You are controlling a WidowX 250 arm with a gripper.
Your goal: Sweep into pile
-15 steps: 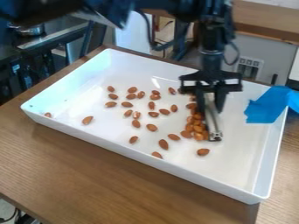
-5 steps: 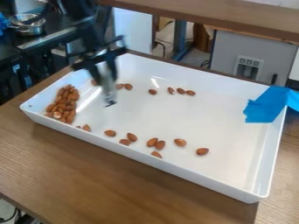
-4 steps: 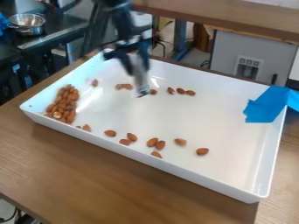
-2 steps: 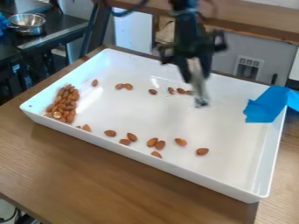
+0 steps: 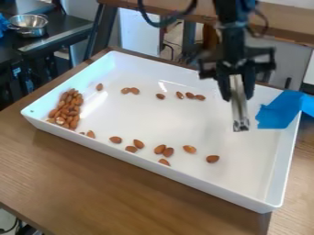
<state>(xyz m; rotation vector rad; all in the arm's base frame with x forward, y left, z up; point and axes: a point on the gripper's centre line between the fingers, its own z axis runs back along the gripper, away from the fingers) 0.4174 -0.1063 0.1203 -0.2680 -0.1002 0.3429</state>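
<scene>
Camera view: the black WidowX arm [image 5: 233, 41] enters from the top edge, and its gripper [image 5: 238, 97] hangs over the right half of the white rectangular tray [image 5: 153, 119]. The jaws are clenched on a slim metal tool [image 5: 240, 114], which points downward between them; blur leaves its exact type uncertain, and whether its lower end touches the tray floor cannot be told.

The almonds lie inside the tray in three groups. The main pile [image 5: 66, 109] is heaped at the left of the frame, against the tray's left end. Towards the far wall, a loose row comprises a single almond [image 5: 99, 86], a touching pair [image 5: 130, 91], another single [image 5: 160, 96] and a trio [image 5: 189, 95]. Along the near wall, scattered almonds [image 5: 138, 144] extend from beside the pile to the outlying almond [image 5: 212, 159] at lower right of centre.

Blue tape [image 5: 281, 110] covers part of the tray's right wall. The tray rests on a wooden table [image 5: 122, 197]; a metal bowl [image 5: 28, 23] stands at upper left of the frame.
</scene>
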